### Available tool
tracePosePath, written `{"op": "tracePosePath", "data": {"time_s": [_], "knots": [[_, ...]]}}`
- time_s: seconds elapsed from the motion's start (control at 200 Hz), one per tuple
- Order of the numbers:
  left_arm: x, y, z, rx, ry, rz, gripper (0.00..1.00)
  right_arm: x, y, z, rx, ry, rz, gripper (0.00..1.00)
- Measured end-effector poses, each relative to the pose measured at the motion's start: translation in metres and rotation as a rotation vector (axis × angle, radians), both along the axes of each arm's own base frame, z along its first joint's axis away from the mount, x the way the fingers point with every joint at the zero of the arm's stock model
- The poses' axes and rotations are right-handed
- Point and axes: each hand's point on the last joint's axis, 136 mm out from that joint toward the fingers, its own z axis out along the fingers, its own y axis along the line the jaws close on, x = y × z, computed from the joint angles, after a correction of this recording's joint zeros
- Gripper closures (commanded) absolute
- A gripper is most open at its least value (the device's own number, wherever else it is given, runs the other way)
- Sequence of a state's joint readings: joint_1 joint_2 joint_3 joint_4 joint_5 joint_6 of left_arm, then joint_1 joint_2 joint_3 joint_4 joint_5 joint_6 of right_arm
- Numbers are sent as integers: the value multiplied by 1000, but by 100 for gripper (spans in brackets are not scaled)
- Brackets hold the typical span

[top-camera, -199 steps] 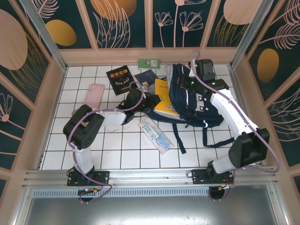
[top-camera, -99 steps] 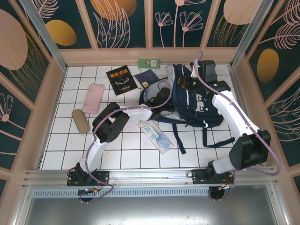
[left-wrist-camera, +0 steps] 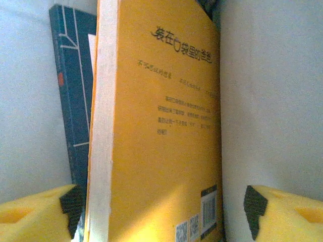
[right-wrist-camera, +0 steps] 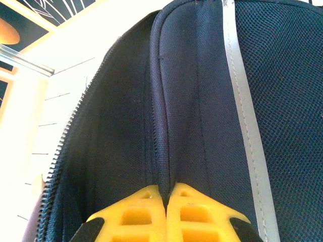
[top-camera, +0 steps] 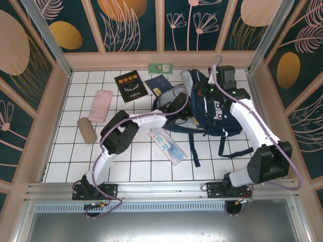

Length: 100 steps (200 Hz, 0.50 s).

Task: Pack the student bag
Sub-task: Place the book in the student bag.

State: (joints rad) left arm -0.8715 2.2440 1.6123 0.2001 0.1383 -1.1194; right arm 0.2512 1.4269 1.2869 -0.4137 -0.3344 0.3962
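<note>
Finding the student bag [top-camera: 209, 123] lying at the far right of the white-tiled table [top-camera: 126, 161], near the back wall, mouth gaping leftward, black straps trailing toward the near edge.

Reaching into that mouth with the left arm. Spreading the left gripper [left-wrist-camera: 161, 206] wide around a yellow book [left-wrist-camera: 161, 126] standing on edge; right-hand finger sitting clear of the cover, clamping nothing. Noting a dark teal book [left-wrist-camera: 70, 101] lying flat against the yellow one.

Pinching a fold of the bag's navy fabric with the right gripper [right-wrist-camera: 164, 199] at the bag's upper part, jaws pressed together on the cloth, just beside a white stripe [right-wrist-camera: 242, 126].

Logging loose items left of the bag:
- black book [top-camera: 131, 85] and blue booklet [top-camera: 157, 83] toward the back
- pink case [top-camera: 101, 105]
- tan roll [top-camera: 87, 130]
- clear packet [top-camera: 167, 147] lying just before the bag
</note>
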Motion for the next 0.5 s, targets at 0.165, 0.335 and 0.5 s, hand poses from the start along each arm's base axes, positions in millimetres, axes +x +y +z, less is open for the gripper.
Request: {"op": "tracePosePath", "data": {"time_s": [0.165, 0.335, 0.5], "knots": [[-4, 22, 21, 68, -48, 26, 8, -1, 0, -1, 10, -9, 2, 100], [-8, 65, 35, 125, -71, 73, 8, -5, 1, -11, 16, -3, 13, 100], [-10, 122, 44, 156, -77, 133, 8, -9, 5, -32, 26, 15, 33, 100]]}}
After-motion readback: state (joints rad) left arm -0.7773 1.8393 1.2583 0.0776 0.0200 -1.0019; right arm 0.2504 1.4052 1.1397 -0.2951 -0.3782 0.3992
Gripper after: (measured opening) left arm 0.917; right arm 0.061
